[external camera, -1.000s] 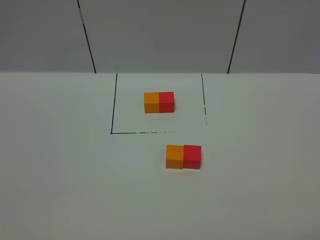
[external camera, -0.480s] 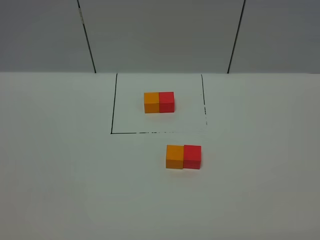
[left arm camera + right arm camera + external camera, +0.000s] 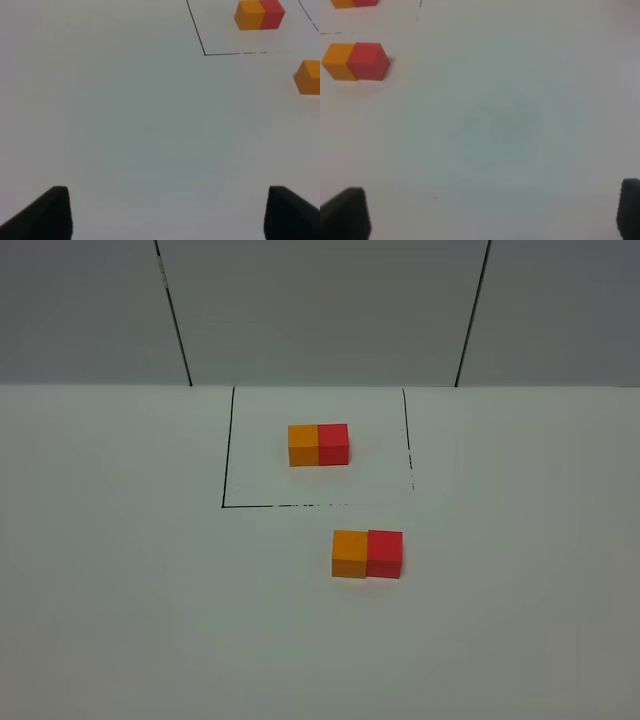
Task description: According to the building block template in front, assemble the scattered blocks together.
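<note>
The left tool (image 3: 165, 212) hung over bare counter (image 3: 120, 590) with its two dark fingertips (image 3: 47, 212) set wide apart and nothing between them; the right tool (image 3: 487, 212) was likewise spread as wide as it goes and empty, its fingertips (image 3: 347, 210) showing only at the corners of its wrist view; neither tool appeared in the high view, so both sat well back from the work.

Out from the tools, the scattered blocks lay near the middle of the counter: the orange cube (image 3: 349, 553) and the red cube (image 3: 384, 553) touched side by side, orange on the left, just on the near side of the drawn black frame (image 3: 228, 450); inside that frame, farther back, sat the building block template (image 3: 319, 444), also orange left and red right.

By my judgement the assembly already matched the template, so the step in hand was to finish cleanly; doing that well meant keeping both tools high and away from the pair, since any brush against a cube could open a gap or twist the row; if a check showed the red cube sitting slightly forward of the orange, a light squaring push from the red side, with the orange braced, would be the careful remedy.
</note>
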Robot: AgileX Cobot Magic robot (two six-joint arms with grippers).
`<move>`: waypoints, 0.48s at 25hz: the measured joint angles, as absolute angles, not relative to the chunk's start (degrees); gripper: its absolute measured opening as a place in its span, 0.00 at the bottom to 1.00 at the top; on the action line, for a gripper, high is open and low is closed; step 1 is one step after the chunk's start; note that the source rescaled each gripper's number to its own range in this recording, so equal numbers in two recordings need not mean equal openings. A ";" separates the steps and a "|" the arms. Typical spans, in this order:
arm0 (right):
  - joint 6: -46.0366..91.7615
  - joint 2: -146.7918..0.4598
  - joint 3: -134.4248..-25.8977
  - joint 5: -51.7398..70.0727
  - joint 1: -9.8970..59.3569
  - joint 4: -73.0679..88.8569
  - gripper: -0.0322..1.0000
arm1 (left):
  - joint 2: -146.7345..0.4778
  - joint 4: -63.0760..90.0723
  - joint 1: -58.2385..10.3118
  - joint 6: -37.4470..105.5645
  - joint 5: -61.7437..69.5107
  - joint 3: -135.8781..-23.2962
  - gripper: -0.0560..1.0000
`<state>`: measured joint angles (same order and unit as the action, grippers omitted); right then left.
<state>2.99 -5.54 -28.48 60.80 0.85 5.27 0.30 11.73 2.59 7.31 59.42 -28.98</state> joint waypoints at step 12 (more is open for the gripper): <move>3.01 0.38 -28.48 60.79 0.85 5.04 0.98 | 0.30 11.73 2.59 7.31 59.42 -28.98 0.67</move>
